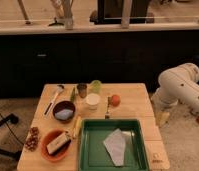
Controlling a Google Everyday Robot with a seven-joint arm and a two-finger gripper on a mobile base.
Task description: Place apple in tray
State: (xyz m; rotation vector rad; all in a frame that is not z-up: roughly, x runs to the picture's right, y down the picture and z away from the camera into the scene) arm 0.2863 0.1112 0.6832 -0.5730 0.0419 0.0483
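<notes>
**Apple not yet in the tray; claw waiting off the tabletop's right edge**

Farthest from the claw, an orange bowl (55, 145) is sitting at the near-left corner of the tabletop (135, 95), and a dark bowl (64, 110) is resting just behind it. Closer to the claw, a white cup (92, 101) is standing mid-tabletop, with a green cup (95, 86) right behind it.

The apple (115, 100) is lying on the bare wood to the claw's left and a little farther back, just beside the white cup and just beyond the far rim of the tray (93, 150). It is touching neither. The green tray is filling the near part of the tabletop, to the left of the claw and nearer the camera, and is holding only a white sheet of paper (115, 145).

The claw (162, 116) is hanging well above table height beside the right edge of the tabletop, under the bent white arm (183, 85). Whether it is wide or narrow cannot be told, though nothing is showing in it.

Judging from this, nothing of the task is done. The reach to the apple, the grasp, the carry over the rim and the release are all remaining.
</notes>
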